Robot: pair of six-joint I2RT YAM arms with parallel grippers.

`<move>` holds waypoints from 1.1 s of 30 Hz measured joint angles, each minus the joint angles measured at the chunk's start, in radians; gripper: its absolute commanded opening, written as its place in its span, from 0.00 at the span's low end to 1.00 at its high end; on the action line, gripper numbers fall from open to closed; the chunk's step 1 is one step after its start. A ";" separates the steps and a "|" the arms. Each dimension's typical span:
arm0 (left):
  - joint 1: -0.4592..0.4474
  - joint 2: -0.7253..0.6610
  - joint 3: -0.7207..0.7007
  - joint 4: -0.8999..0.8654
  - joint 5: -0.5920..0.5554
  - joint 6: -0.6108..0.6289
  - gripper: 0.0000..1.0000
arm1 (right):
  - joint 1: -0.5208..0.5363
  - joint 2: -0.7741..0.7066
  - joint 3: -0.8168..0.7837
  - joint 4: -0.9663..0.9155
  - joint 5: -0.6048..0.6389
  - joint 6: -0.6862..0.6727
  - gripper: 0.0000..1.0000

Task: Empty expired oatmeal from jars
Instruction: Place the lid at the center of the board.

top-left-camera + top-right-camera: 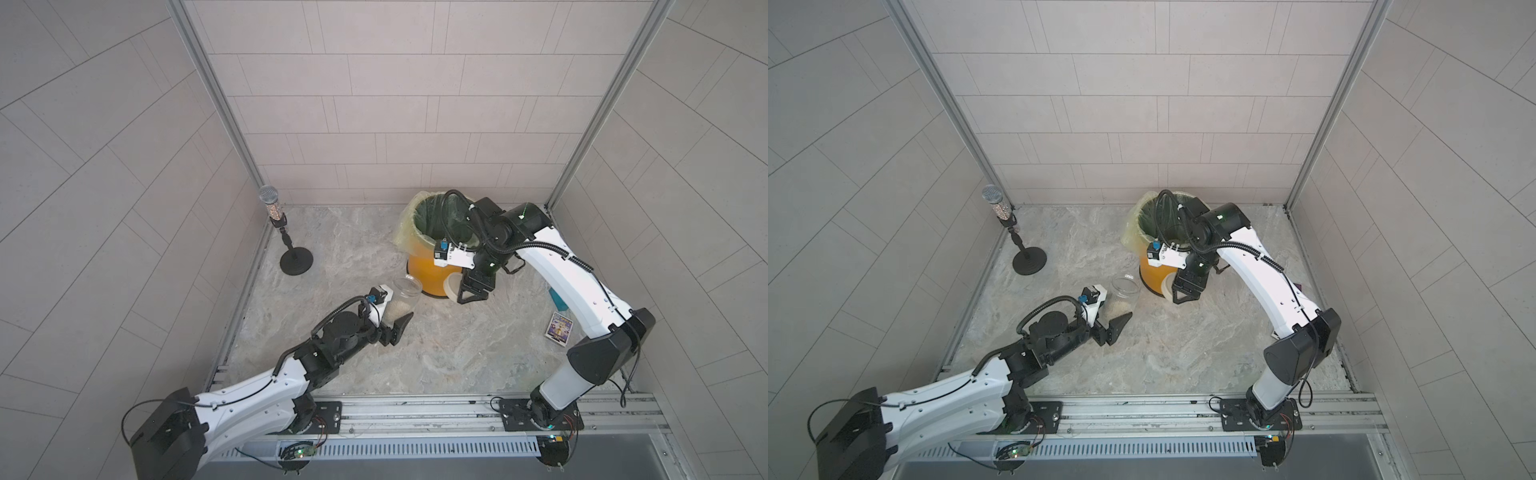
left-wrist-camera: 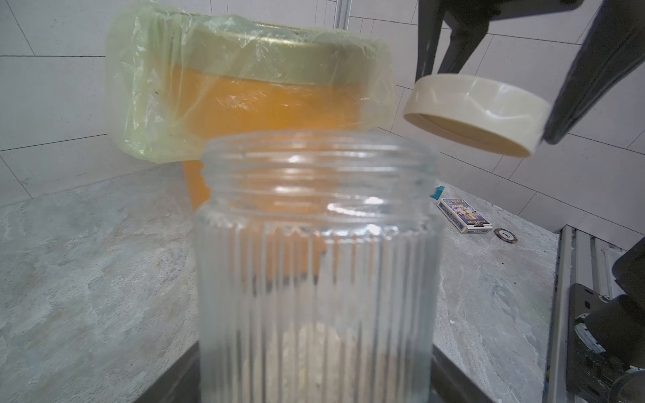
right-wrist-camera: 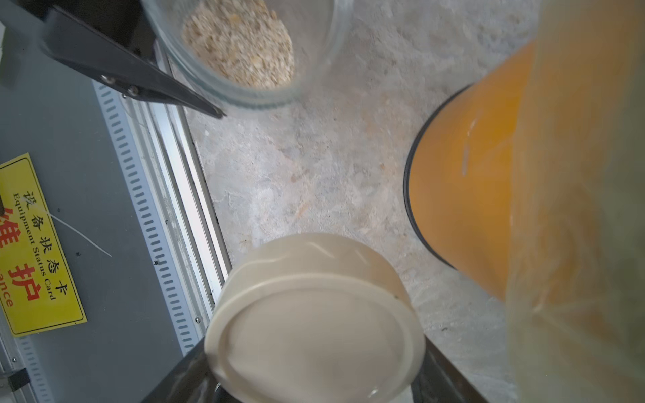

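Note:
A clear ribbed glass jar (image 1: pixel 402 300) (image 1: pixel 1123 296) (image 2: pixel 317 261) is held a little tilted above the marble floor, its wide mouth uncovered. My left gripper (image 1: pixel 395 311) (image 1: pixel 1119 311) (image 2: pixel 316 383) is shut on the jar's lower body. Pale grainy oatmeal (image 3: pixel 241 45) (image 2: pixel 314 363) lies in the bottom of the jar. To the right, the round cream lid (image 1: pixel 452 286) (image 1: pixel 1168 286) (image 2: pixel 478 111) (image 3: pixel 314 321) is off the jar. My right gripper (image 1: pixel 458 289) (image 3: pixel 314 370) is shut on the lid, beside the orange bin (image 1: pixel 428 276) (image 1: pixel 1152 274) (image 2: pixel 272 104) (image 3: pixel 488 181).
The bin, lined with a greenish plastic bag, stands at the back, partly under my right arm. A microphone on a round stand (image 1: pixel 286 241) is at the back left. A card box (image 1: pixel 559 328) (image 2: pixel 464 215), a chip (image 2: pixel 506 235) and a teal item (image 1: pixel 557 299) lie right.

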 measured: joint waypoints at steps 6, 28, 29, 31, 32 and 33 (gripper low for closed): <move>0.000 0.044 -0.012 0.077 0.006 0.016 0.00 | -0.159 -0.041 -0.276 0.092 0.066 0.026 0.24; 0.000 0.158 -0.014 0.245 0.013 0.019 0.00 | -0.438 0.048 -0.719 0.509 0.230 0.049 0.31; 0.000 0.161 -0.014 0.247 0.013 0.019 0.00 | -0.443 0.054 -0.723 0.520 0.230 0.048 0.33; 0.000 0.165 -0.014 0.250 0.013 0.019 0.00 | -0.451 0.063 -0.731 0.542 0.231 0.048 0.41; 0.000 0.166 -0.014 0.251 0.013 0.019 0.00 | -0.454 0.066 -0.737 0.552 0.232 0.047 0.45; 0.000 0.167 -0.014 0.253 0.013 0.020 0.00 | -0.457 0.068 -0.743 0.560 0.232 0.048 0.53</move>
